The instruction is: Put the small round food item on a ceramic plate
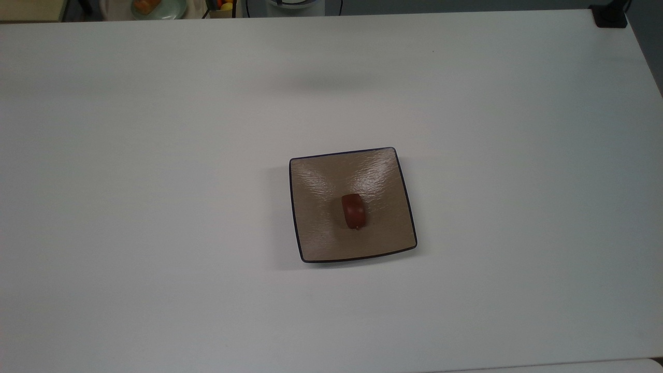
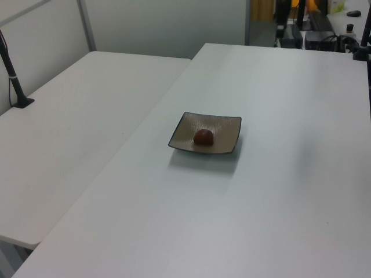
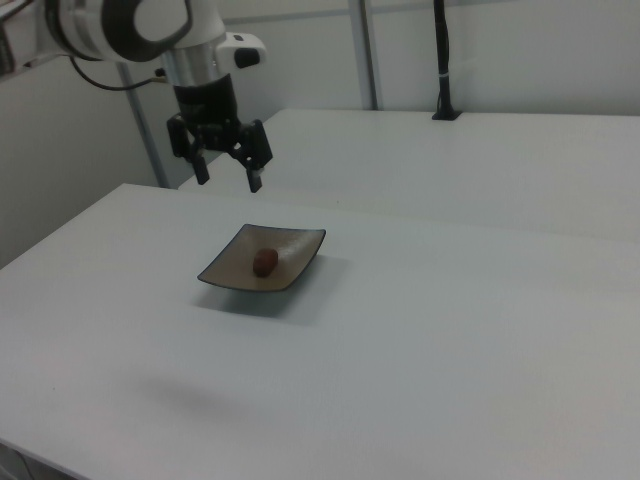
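White counter (image 1: 155, 233) carries one dish: a square glossy tan-brown ceramic plate with rippled surface, thin dark rim and rounded corners (image 1: 316, 233) (image 2: 223, 130) (image 3: 225, 268). Near its middle lies the small dark reddish-brown glossy rounded food item (image 1: 354, 211) (image 2: 203, 136) (image 3: 265, 261), slightly oblong, resting on the plate surface and apart from every rim. Nothing stands beside the plate on the counter.

In the left view a second white counter (image 2: 64, 150) adjoins the first on the left view's left, with a black pole on a flat base (image 2: 14, 81) at its edge. In the right view a black upright post (image 3: 440, 60) stands on a farther white surface behind.

The white-and-black robot arm (image 3: 150, 25) reaches in from the right view's upper left. Its black end effector (image 3: 227, 175) points downward, raised well above the counter, beyond the plate's far edge, apart from plate and food. Its two fingers stand spread with a clear gap, holding nothing.

Far edge, top view: a black block (image 1: 608, 15) at the counter's corner on the top view's right; a pale dish with something orange (image 1: 155, 8) beyond the counter on the top view's left. No readable writing.
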